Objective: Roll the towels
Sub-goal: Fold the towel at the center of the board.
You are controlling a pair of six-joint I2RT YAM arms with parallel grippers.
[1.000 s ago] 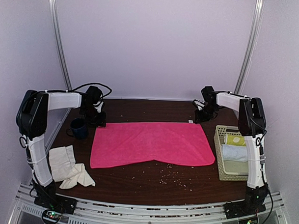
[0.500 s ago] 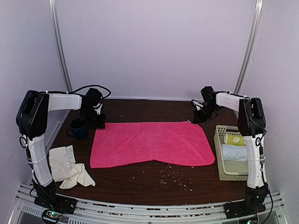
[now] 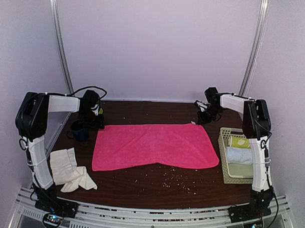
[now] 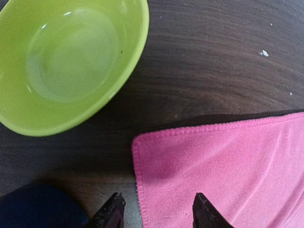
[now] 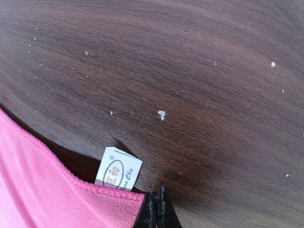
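Looking down on the worktop [image 3: 155,191], we see the pink towel [image 3: 154,146] spread flat across the middle, its long edges running left to right. The cream towel [image 3: 70,170] lies crumpled at the near left, well apart from the pink one.

The left tool [image 3: 95,125] sits at the pink towel's far-left corner. In the left wrist view its 2 fingers stand apart, so the left tool [image 4: 156,213] is open, and the towel's left hem [image 4: 138,190] runs between them. Nothing is gripped there. A green bowl [image 4: 66,61] rests just beyond that corner, and a dark blue cup [image 3: 79,130] stands to the left of it.

The right tool [image 3: 198,120] is at the far-right corner. In the right wrist view its fingers are pressed together, and the right tool [image 5: 156,209] is closed on the corner of the pink towel [image 5: 38,190]. A white label [image 5: 118,175] sticks out from the hem just beside the fingers, and a shadow lies under that edge.

At the right, a basket [image 3: 222,156] holds 2 rolls: a yellow-green roll [image 3: 239,142] and a white roll [image 3: 239,155]. Pale crumbs [image 3: 172,180] dot the worktop near the pink towel.
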